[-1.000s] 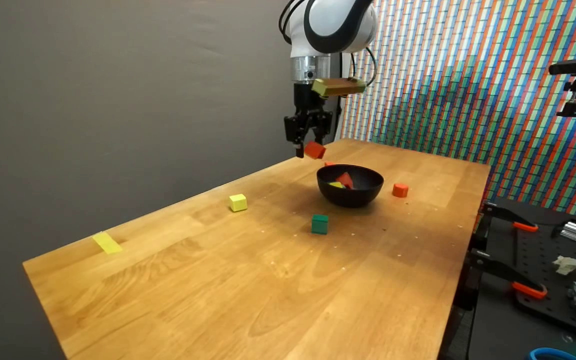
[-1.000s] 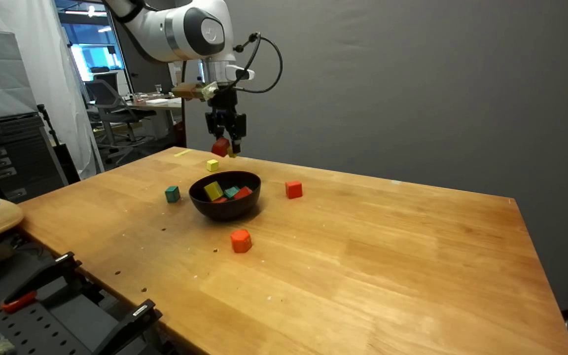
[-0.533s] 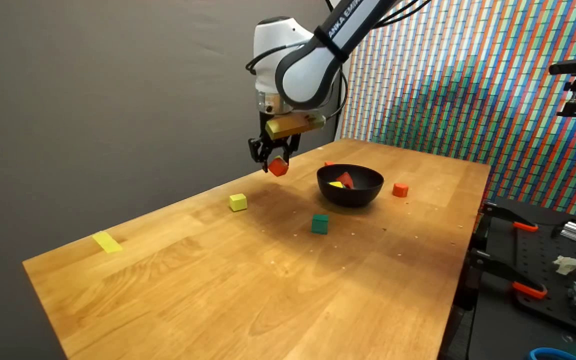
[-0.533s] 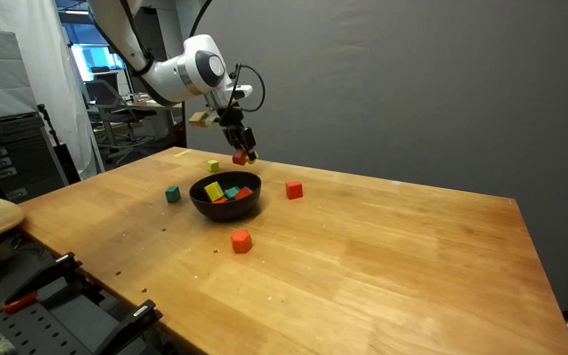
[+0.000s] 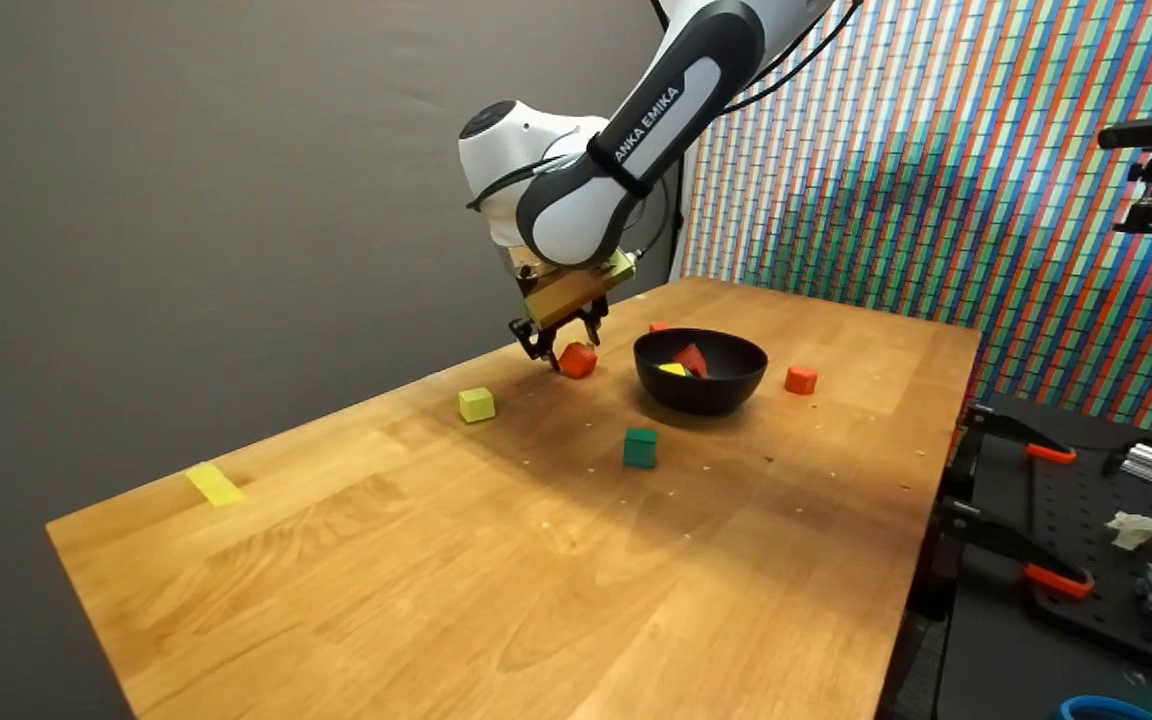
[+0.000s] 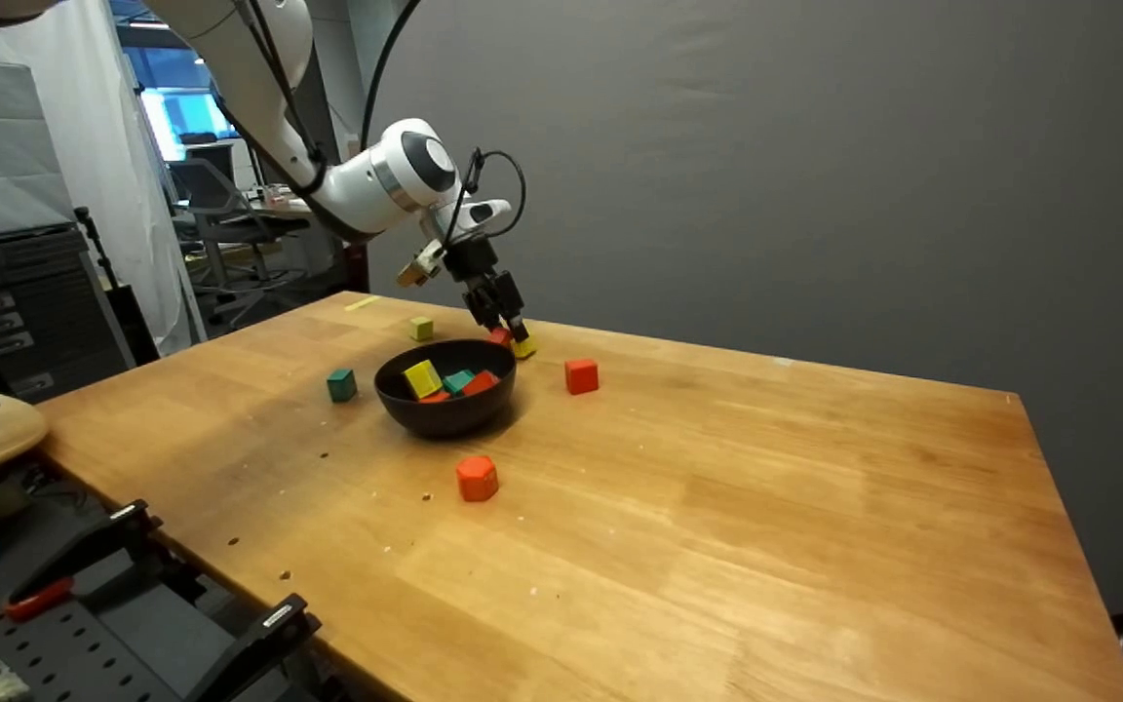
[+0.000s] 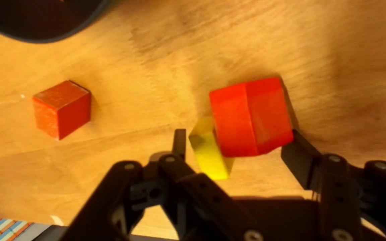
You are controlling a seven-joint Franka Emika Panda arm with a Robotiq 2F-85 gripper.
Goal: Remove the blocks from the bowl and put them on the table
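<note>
The gripper (image 7: 237,144) leans low over the table (image 6: 815,546), its fingers (image 7: 179,142) spread apart around a red block (image 7: 253,117) and a yellow block (image 7: 213,157); a thin gap of wood shows beside the yellow one, while the opposite fingertip is right at the red one's corner. It sits close to the long edge along the grey backdrop (image 5: 236,200), the black bowl (image 6: 445,419) near it on the inner side. In an exterior view the widest open wood runs beyond a separate red block (image 6: 581,376); an orange-red block (image 6: 477,478) stands across the bowl from the gripper. A green block (image 5: 640,448) and a lone yellow block (image 5: 476,405) border another open stretch.

The bowl is cut off in the wrist view and, in an exterior view, covers most of the separate red block; inside it a yellow cube (image 6: 423,378), a green cube (image 6: 458,381) and red pieces (image 6: 481,382) show only in part. Whether the pair between the fingers rests fully on the wood is hard to tell.

A second ago the gripper held its pair in the air; now they are down at the tabletop, the bowl and surrounding blocks unmoved.
</note>
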